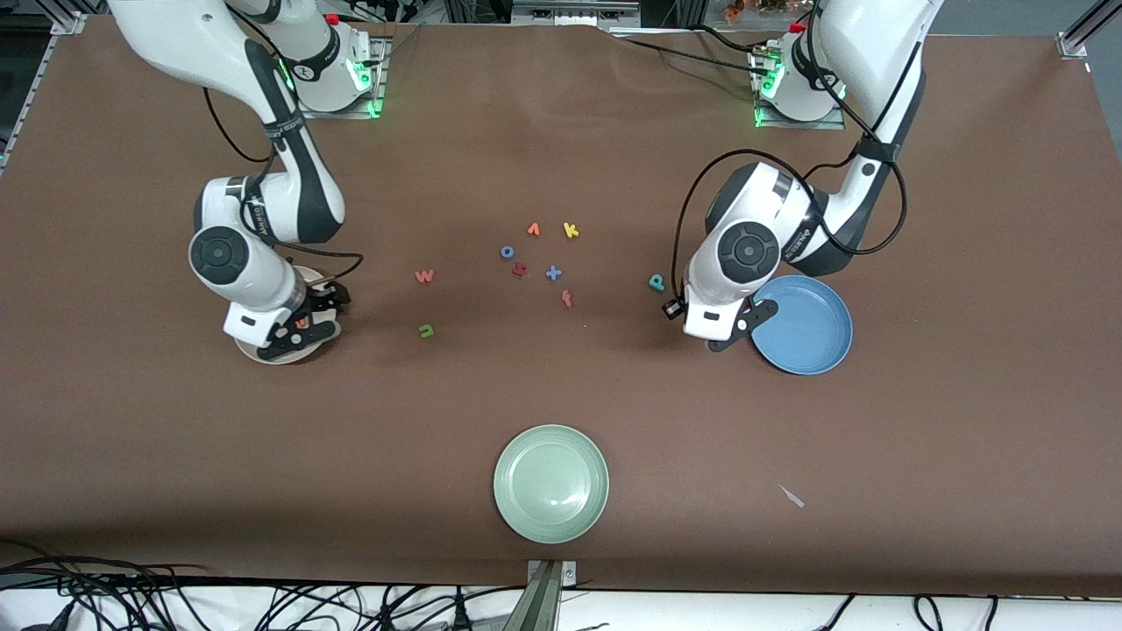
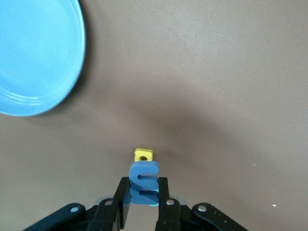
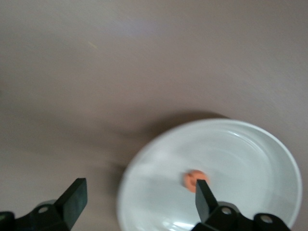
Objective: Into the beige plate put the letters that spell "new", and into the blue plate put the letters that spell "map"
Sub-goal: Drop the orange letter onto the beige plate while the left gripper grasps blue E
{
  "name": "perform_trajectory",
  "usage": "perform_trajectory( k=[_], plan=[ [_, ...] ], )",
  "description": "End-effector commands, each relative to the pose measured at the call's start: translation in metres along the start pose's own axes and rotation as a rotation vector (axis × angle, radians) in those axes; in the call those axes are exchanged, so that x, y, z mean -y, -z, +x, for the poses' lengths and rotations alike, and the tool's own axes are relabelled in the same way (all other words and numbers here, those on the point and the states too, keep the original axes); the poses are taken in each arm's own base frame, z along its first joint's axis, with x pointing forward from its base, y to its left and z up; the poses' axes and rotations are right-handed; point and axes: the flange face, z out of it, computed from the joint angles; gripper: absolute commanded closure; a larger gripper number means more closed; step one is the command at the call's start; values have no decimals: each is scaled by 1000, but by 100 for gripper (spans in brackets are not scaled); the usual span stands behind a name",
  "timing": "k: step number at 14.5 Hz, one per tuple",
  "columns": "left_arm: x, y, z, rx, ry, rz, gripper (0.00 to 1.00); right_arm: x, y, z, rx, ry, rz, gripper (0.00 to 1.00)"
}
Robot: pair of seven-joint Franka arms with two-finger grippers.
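Left hand (image 2: 143, 208) pinching light blue m (image 2: 144, 185) upright, lengthwise along fingers (image 2: 163, 202)

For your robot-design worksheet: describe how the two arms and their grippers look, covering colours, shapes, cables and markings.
Both arms have glossy white rounded shells with black joint bands and round dark grey joint caps. Small dark lettering runs along a black band. Thin black cables loop outside each arm. Green lights glow at both bases, each topped by a red button. The left gripper and right gripper are black, two-fingered and angular, with silver screws.
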Motion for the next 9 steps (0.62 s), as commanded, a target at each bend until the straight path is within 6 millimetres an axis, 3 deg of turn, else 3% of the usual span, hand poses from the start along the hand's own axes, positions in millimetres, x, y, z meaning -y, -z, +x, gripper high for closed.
perform_trajectory(
  k=[1,8,9],
  plan=[
    [14,6,11,28,-43,17,98,42,18,29,6,-26,34,0],
    [55,21,54,49,-130,56,98,113,-5,57,16,-86,70,0],
    [62,22,60,34,-141,80,98,115,-12,60,18,-85,68,0]
  ],
)
